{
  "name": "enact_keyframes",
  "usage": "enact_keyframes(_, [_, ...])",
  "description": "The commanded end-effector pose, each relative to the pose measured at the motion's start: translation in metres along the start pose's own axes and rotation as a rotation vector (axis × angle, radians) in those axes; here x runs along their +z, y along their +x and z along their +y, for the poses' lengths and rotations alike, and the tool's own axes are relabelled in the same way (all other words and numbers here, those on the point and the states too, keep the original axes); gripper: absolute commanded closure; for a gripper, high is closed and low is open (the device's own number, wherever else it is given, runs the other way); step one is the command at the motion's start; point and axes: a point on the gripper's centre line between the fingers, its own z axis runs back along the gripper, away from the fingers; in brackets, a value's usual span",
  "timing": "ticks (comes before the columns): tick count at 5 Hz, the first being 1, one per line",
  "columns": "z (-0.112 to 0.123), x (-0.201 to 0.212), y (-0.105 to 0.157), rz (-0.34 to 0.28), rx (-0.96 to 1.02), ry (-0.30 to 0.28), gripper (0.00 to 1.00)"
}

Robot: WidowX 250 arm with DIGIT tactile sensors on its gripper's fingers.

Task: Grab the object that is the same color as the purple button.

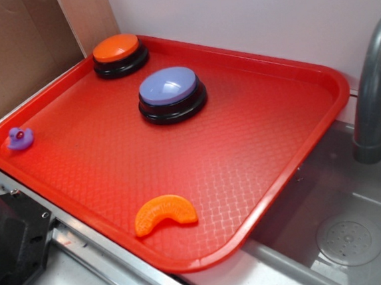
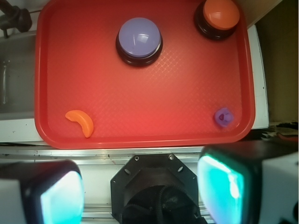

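Jaws spread wide and empty hang high above the red tray (image 2: 145, 135), where the tiny purple rubber duck (image 2: 223, 117), probably light, soft and slippery, sits in a corner well away from the purple button (image 2: 138, 37), best pinched across its body.

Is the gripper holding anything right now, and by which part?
Nothing is held. The gripper hangs open above the tray's near edge, jaws apart and empty; the purple duck sits untouched on the tray.

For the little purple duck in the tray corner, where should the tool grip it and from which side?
Probably from straight above, closing on the body of the purple duck. It sits low near the corner of the red tray, whose raised rim seems to block a sideways approach. The tool is wide open, above the tray's edge.
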Motion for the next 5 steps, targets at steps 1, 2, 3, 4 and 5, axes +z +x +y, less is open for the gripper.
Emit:
enact_keyframes(1, [0.0,0.0,0.0,0.0,0.0,0.0,0.0])
enact_keyframes(2, [0.022,-0.025,-0.001,-0.023,-0.035,-0.043,0.0])
enact_keyframes(3, [0.037,-0.044,0.0,-0.01,-0.055,-0.032,0.0])
enact_keyframes(4, [0.067,-0.076,-0.002,0.042,-0.034,0.012,0.0])
enact_keyframes(5, [0.098,-0.101,-0.008,0.075,0.028,0.051,0.0])
